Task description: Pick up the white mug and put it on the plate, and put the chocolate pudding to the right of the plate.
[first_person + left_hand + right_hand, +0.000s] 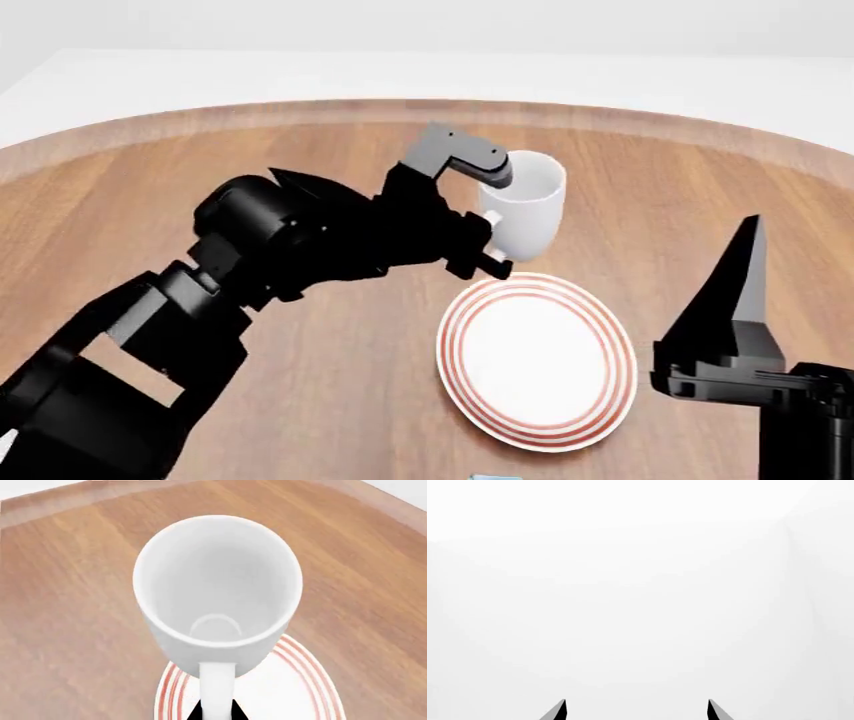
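So the left gripper (489, 240) has the white mug (530, 213) pinched by its handle, jaws closed down narrow on that loop; in the left wrist view the mug (217, 595) fills most of the shot, mouth open to the camera, handle running down between the two dark fingertips (197, 712). The mug sits upright-ish and lifted, hanging at roughly 12 o'clock from the plate (535, 365), over the plate's far rim rather than its middle; can't tell if the base touches anything. The plate (293, 690) lies flat on the wooden table (160, 170), red rings showing under the mug in the wrist shot.

The right gripper (636, 710) is spread wide, two tips well apart, pointed at plain white; in the head view it stands upright at about 3 o'clock from the plate, holding nothing.

Chocolate pudding (495, 477): just a blue sliver at the bottom edge of the head view, near 6 o'clock from the plate.
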Tool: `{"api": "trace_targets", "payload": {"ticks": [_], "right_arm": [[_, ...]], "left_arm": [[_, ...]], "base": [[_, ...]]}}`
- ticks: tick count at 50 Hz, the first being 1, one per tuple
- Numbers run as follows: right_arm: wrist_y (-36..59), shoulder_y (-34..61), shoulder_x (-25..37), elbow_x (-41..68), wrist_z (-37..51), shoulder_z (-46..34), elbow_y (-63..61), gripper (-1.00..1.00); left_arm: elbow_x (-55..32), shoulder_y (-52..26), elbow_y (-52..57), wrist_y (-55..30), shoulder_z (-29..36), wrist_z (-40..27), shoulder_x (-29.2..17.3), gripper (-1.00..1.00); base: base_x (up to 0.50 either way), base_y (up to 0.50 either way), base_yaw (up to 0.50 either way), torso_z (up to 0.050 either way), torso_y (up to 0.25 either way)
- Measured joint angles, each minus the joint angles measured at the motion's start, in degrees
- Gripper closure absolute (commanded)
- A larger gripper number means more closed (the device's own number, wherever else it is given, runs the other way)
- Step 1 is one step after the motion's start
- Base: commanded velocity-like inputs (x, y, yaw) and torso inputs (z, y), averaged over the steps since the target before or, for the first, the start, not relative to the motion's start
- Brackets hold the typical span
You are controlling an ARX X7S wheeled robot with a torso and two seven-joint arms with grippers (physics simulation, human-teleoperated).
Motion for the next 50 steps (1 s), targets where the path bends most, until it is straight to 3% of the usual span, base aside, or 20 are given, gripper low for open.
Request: {"api": "trace_targets", "payload": {"ticks": [13,32,50], "right_arm": [[-0.15,-0.21,0.24,0.36,0.26,0.15,-0.10,-1.00],[-0.63,-0.28,0.39,0.71,0.40,0.04,0.38,-1.00],[-0.98,-0.40,0.55,1.02,0.57,-0.10,0.64,-1.00]], "left_arm": [[2.27,0.74,-10.88,5.52,5.53,4.89,5.55,1.00],[-16.48,-1.58,-19.24,18.08,29.20,5.26,8.03,1.00],[-24.33,-1.63,-20.19,20.20,35.47,5.01,8.39,1.00]], "base": [[0.00,0.00,0.00,0.000,0.000],[0.00,0.00,0.00,0.000,0.000],[0.00,0.00,0.00,0.000,0.000]]}}
